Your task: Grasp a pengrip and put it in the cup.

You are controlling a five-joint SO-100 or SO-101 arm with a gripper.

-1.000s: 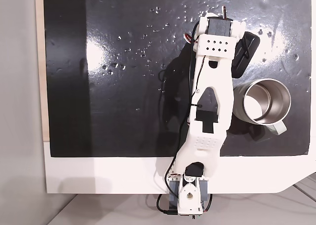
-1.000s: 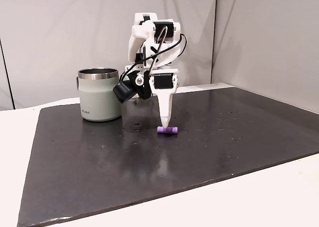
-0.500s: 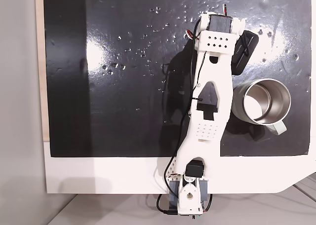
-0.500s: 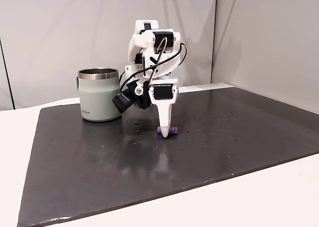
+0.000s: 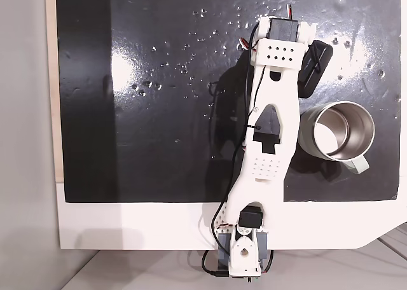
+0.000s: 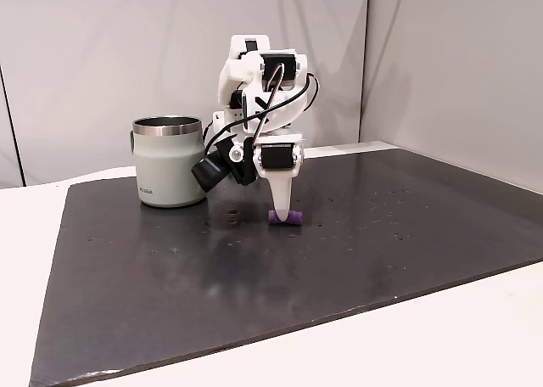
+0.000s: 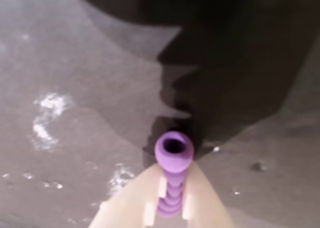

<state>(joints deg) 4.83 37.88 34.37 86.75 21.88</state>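
In the wrist view the jaws (image 7: 171, 198) are closed on the pengrip (image 7: 173, 153): the two pale fingers (image 7: 131, 203) press against its ribbed purple sides, and its open round end faces the camera, just above the dark mat (image 7: 75, 63). White scuffs and specks mark the mat to the left of it, and a broad dark shadow lies beyond.

In the fixed view from the side, the pengrip (image 6: 286, 217) shows as a short purple tube behind the tip of the downward-pointing white finger (image 6: 280, 207), right at the mat's surface (image 6: 382, 234); whether it is touching the mat or just clear of it cannot be told. The white arm (image 6: 259, 90) rises above it, with a black camera module (image 6: 212, 168) hanging on the left in this view.

Further back and to the left in that view stands the cup (image 6: 169, 162), upright on the mat, well apart from the pengrip, pale grey-green outside with a steel rim.

In the fixed view from above, the arm (image 5: 270, 131) stretches from its base (image 5: 245, 252) at the white table's (image 5: 127, 226) near edge up across the mat (image 5: 159, 112). The cup (image 5: 337, 134) sits just to the right of the arm, its handle toward the lower right. Its shiny steel inside holds nothing that can be seen.
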